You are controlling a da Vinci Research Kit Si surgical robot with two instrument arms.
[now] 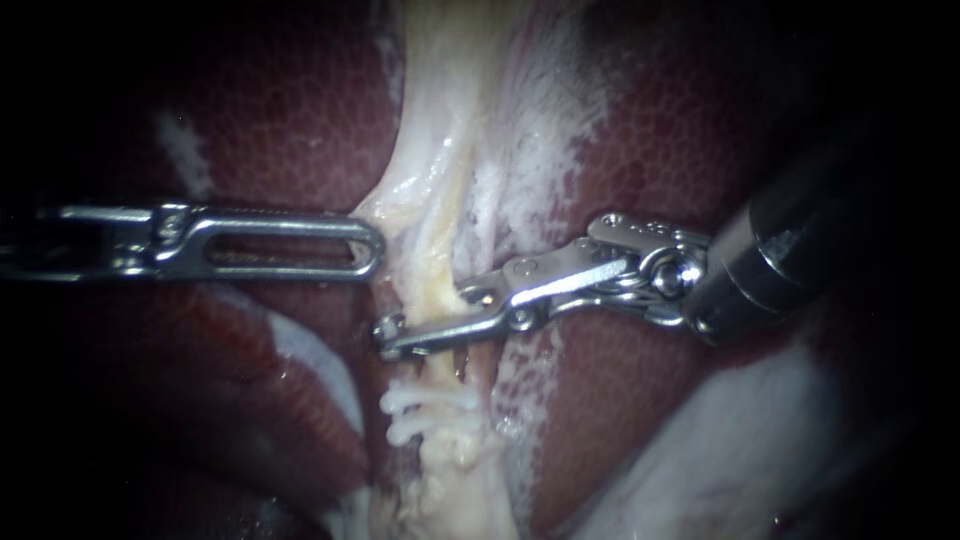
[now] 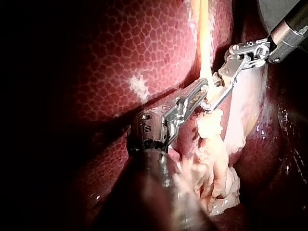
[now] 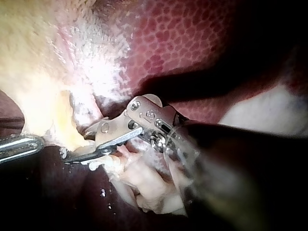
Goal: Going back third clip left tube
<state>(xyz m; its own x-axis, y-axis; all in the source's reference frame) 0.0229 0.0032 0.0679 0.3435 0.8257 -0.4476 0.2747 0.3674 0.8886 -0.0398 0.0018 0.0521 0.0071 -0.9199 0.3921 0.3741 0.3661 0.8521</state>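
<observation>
The tool of my right instrument (image 1: 425, 316) is closed across the tube (image 1: 440, 255). Its near jaw lies across the front of the tube with the tip just past the tube's far edge, and the other jaw goes in behind, where most of it is hidden. A gap shows between the two at their hinge end.

Just beside the tool, further along the tube, sit two white clips (image 1: 432, 402) close together. I cannot make out a third clip; if one is on, the near jaw covers it.

Across the tube from my tool, the tip of my left instrument (image 1: 372, 250) touches the tube's pale edge. I cannot tell whether it is closed on that tissue or only resting against it. Behind everything lies the liver (image 1: 660, 130), with a band of white fibrous tissue (image 1: 540, 130) over it beyond my tool's hinge.

The step, as I judge it, is to back the tool off the tube. To do that well I would:
- open the tool fully first;
- draw it out along the line of its own shaft, so neither jaw drags the tube sideways;
- watch the near tip until it has passed the tube's edge;
- keep clear of the clips beside it, since a snag could loosen one;
- keep the left instrument quiet so the tube does not shift.
</observation>
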